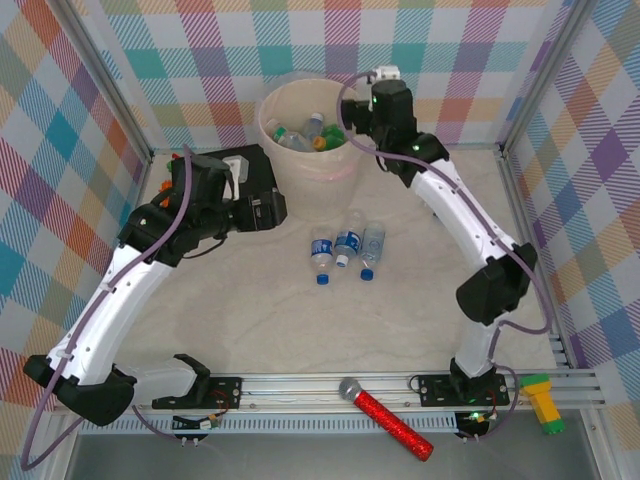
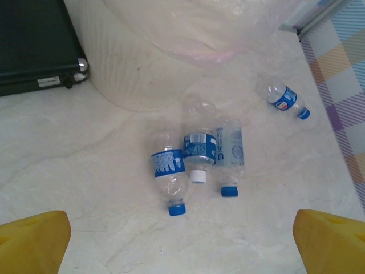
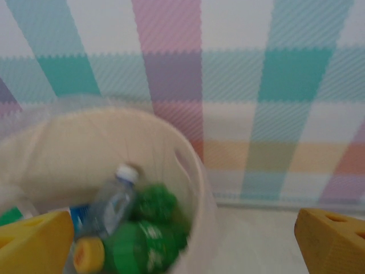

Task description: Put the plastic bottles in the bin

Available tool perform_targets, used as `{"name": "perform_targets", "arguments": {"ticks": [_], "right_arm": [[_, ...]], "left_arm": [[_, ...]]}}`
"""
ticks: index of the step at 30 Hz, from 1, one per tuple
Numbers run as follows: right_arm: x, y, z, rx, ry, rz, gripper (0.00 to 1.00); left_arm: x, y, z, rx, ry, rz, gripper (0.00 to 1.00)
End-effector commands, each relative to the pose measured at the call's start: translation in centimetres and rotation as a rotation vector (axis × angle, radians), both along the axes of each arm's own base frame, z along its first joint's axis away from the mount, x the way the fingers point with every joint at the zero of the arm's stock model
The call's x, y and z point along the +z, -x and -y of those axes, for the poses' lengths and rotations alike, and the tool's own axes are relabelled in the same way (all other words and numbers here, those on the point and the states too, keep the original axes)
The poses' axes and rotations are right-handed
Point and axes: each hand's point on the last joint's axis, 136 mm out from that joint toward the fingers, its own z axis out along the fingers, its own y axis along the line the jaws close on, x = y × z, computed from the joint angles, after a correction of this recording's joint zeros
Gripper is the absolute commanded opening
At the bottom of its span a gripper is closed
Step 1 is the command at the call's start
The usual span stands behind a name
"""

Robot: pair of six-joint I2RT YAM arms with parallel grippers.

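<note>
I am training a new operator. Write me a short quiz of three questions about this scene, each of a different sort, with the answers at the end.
1. True or false: the right gripper, above the bin, is shut on a bottle.
2. In the left wrist view, how many plastic bottles lie on the table? A) two B) four C) six
3. Three of them lie close together. What colour is the cap of the middle bottle?

Key:
1. False: it is open and holds nothing.
2. B: three lie together and one lies apart, nearer the wall.
3. White.
</note>
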Motion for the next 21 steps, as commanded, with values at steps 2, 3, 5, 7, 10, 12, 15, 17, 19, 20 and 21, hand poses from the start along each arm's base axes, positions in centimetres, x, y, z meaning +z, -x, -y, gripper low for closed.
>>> {"name": "perform_targets", "arguments": {"ticks": [2,3,5,7,10,12,15,17,19,20,21], "right_arm": [[-2.7,3.2,3.1,-0.096,-0.091,-0.084,0.99],[-3.7,4.0,3.3,-0.097,-0.104,-0.113,0.99],[-5.7,5.5,3.9,-0.112,-0.133,-0.178,0.97],[-7.7,7.0,4.5,-0.130,-0.151,-0.251,0.93],[-11.1,9.5,5.3,-0.158,-0.165,-0.364,0.88],[-13.4,11.1,5.5,-0.165,-0.171,-0.430,0.84],[-16.8,13.4,5.7,-0.183,-0.189,-0.522,0.77],[-19.1,14.7,5.7,-0.202,-0.201,-0.585,0.73],[-21.4,16.0,5.5,-0.218,-0.212,-0.656,0.68],[-22.5,16.6,5.1,-0.214,-0.215,-0.691,0.67],[-23.7,17.3,4.8,-0.216,-0.215,-0.727,0.65]], "left_arm": [[-0.4,0.4,1.6,-0.082,0.027,-0.011,1.00],[-0.5,0.5,1.8,-0.091,0.030,-0.016,1.00],[-0.8,0.6,2.1,-0.110,0.038,-0.028,1.00],[-1.1,0.9,2.7,-0.139,0.049,-0.041,1.00],[-1.6,1.2,3.4,-0.178,0.065,-0.069,1.00],[-1.9,1.4,3.6,-0.189,0.066,-0.079,1.00],[-2.1,1.4,3.6,-0.194,0.059,-0.079,1.00],[-2.1,1.5,3.5,-0.194,0.058,-0.077,1.00],[-2.1,1.5,3.5,-0.196,0.058,-0.076,1.00],[-2.2,1.5,3.5,-0.196,0.057,-0.076,1.00],[-2.2,1.5,3.5,-0.195,0.055,-0.077,0.99]]}}
